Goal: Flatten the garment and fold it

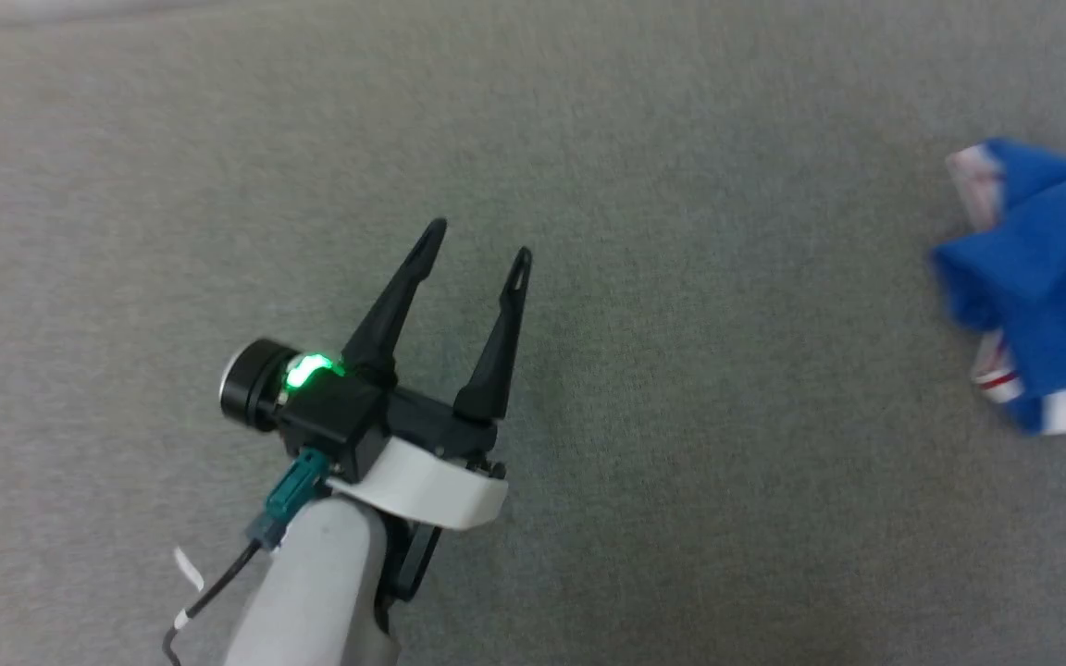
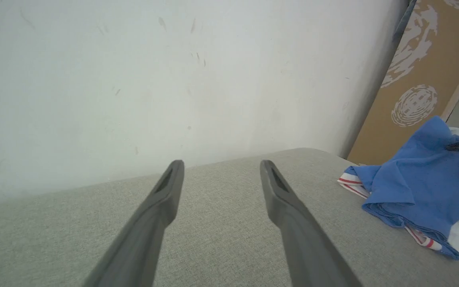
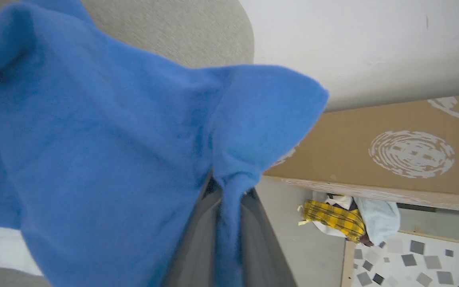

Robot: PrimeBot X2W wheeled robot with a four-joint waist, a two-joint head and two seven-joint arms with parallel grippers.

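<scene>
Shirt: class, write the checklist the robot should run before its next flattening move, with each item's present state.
1. Right claw shut on shirt: ok.
2. Left claw open, empty: ok.
3. Shirt lying flat: not ok, bunched in folds.
4. Left claw near shirt: not ok, over bare grey cushion, apart from it.
5. Which edge right claw holds: cannot tell.
</scene>
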